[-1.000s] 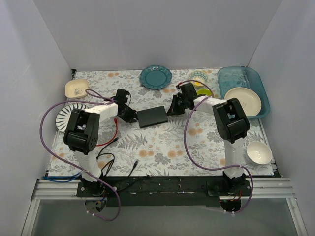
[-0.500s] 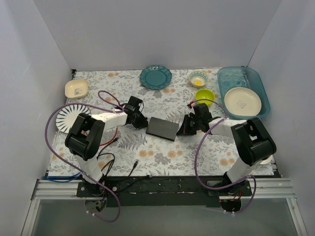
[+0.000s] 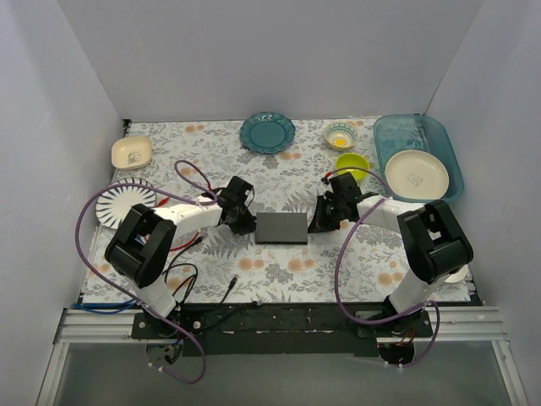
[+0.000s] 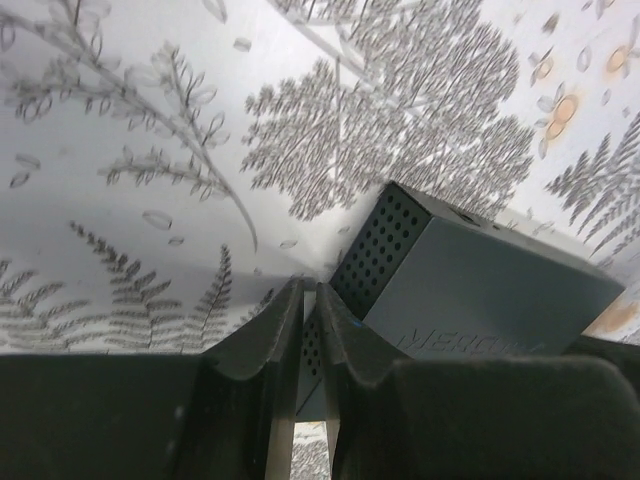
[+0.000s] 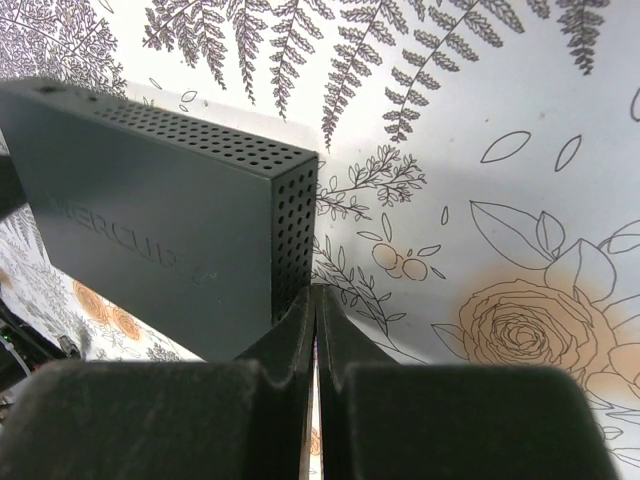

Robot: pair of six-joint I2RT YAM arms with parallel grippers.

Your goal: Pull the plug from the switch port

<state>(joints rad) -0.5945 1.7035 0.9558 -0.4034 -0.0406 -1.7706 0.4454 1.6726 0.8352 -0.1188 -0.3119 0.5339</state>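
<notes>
The switch [image 3: 281,227] is a flat matte-black box lying on the floral cloth between my two grippers, long side across the view. My left gripper [image 3: 246,222] is slightly open and its tips press at the switch's left perforated end [image 4: 372,250]. My right gripper [image 3: 318,221] is shut and its tips touch the right perforated end [image 5: 293,230]. In the left wrist view the gripper [image 4: 310,290] shows only a thin slit between its fingers. In the right wrist view the gripper [image 5: 315,292] has its fingers together. No plug or cable shows in the switch; its socket side is hidden.
A teal plate [image 3: 267,133], a small patterned bowl [image 3: 341,134] and a lime bowl [image 3: 351,163] sit at the back. A blue tray [image 3: 385,127] holds a white plate [image 3: 416,175]. A cream dish [image 3: 131,151] and ribbed plate [image 3: 118,201] are left. Loose red [image 3: 190,245] and black [image 3: 194,279] cables lie front left.
The switch has moved nearer and turned from tilted to level across the table. Both grippers came nearer with it, staying at its two ends.
</notes>
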